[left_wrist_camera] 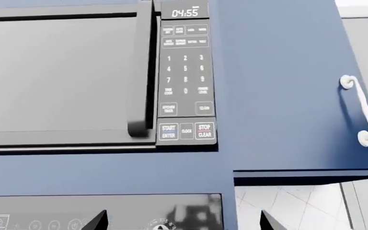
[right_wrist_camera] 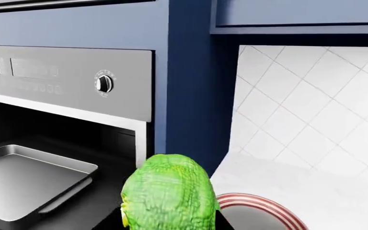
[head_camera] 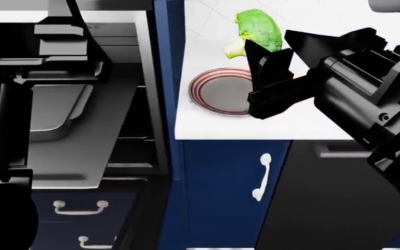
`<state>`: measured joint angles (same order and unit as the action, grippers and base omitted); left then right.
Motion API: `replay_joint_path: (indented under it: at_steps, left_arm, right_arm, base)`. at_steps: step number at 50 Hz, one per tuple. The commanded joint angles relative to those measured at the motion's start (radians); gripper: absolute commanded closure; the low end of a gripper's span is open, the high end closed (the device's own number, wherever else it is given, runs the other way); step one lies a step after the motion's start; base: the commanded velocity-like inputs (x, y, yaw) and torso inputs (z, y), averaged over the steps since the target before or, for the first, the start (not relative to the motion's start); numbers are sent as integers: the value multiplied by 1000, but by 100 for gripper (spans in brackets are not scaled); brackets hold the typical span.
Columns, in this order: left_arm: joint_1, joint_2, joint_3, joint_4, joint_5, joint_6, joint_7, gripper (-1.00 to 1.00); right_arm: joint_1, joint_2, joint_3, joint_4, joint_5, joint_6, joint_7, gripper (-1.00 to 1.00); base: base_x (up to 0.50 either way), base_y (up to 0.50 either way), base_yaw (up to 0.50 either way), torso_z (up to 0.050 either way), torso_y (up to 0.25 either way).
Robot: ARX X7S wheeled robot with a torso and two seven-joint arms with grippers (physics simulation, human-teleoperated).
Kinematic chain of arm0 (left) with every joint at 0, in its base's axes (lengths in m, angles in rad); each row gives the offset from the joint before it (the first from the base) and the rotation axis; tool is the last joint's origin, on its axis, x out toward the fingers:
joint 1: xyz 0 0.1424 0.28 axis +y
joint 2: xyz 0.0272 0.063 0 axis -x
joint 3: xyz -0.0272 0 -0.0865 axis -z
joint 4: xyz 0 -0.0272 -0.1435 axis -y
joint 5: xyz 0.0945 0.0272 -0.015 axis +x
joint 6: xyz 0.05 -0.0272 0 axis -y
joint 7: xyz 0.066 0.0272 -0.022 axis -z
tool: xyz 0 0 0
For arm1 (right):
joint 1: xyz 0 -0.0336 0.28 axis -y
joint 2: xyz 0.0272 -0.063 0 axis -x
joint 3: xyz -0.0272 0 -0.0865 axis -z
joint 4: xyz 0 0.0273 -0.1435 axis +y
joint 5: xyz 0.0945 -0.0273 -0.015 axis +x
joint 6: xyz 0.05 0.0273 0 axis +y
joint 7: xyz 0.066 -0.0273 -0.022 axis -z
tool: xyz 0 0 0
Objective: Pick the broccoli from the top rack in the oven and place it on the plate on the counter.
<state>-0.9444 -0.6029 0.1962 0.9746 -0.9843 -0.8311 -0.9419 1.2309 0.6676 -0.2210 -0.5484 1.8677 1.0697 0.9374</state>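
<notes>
1. The broccoli [head_camera: 258, 30] appears light and fairly firm, its bumpy head likely to crumble under a hard squeeze; the pale stem or the base of the head probably offers the surest hold.
2. The right claw [head_camera: 273, 65] is closed on the broccoli, which projects beyond its fingertips, above the tabletop [head_camera: 207, 122].
3. In the head view the floret sits just past the far rim of the plate [head_camera: 214, 91], not yet over its grey centre.
4. The oven [head_camera: 127, 78] stands open at the left, a silver tray [head_camera: 54, 112] inside.
5. The left claw [left_wrist_camera: 180, 221] faces a keypad [left_wrist_camera: 185, 72]; its dark fingertips appear spread, holding nothing.
</notes>
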Motion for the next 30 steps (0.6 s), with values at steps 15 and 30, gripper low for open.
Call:
replay_joint_path:
  at_steps: [15, 30]
  left_arm:
    - [-17, -9, 10, 0, -21, 6, -17, -100]
    - [-18, -14, 20, -1, -19, 15, -17, -100]
  right_arm:
    - [6, 6, -5, -6, -9, -2, -6, 100]
    - [-7, 10, -9, -14, -11, -9, -9, 100]
  base:
    - [0, -500, 0, 0, 1]
    - [-1, -500, 0, 0, 0]
